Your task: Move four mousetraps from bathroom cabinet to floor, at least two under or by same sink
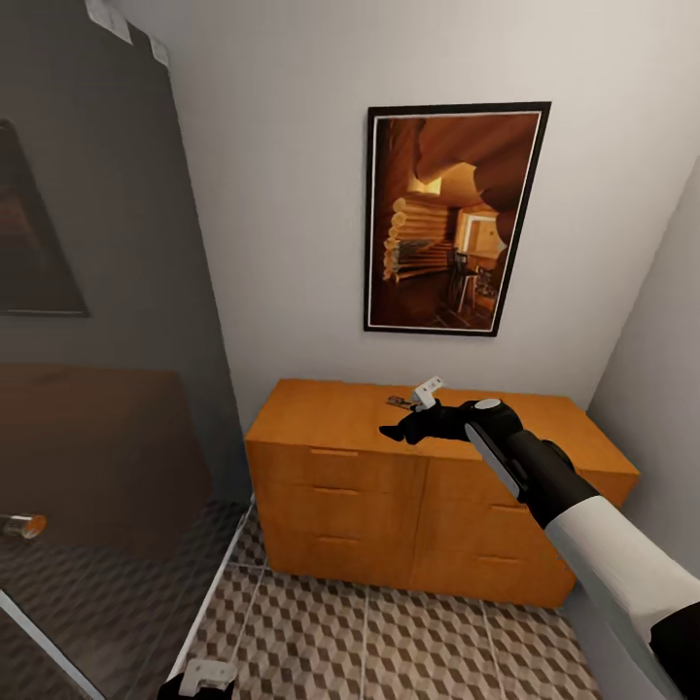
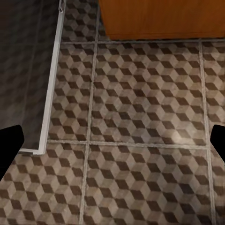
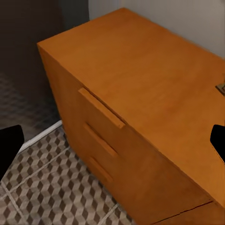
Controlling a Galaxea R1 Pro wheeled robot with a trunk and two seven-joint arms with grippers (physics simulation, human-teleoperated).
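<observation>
Right gripper (image 1: 401, 431): held over the cabinet (image 1: 331, 413) top, near its middle; its wrist view shows both fingertips spread far apart with nothing between them. Mousetraps (image 1: 399, 401): a single small dark one in view on the cabinet top just behind the gripper, toward the wall; their number cannot be told, and one corner shows at the edge of the right wrist view (image 3: 221, 88). Risk: the traps are tiny and flat, so a closing pinch may skid over the wood or nudge a trap toward the wall; a poor grip could drop one back on the cabinet. Left gripper (image 1: 199, 678): low in front of the cabinet over the bathroom floor (image 2: 140, 117), fingertips wide apart, empty. Surroundings: framed picture (image 1: 455, 219) on the wall above the cabinet; glass panel (image 1: 97, 292) to the cabinet's left, its pale frame (image 2: 51, 84) running along the tiles. Nothing stands between gripper and traps.
</observation>
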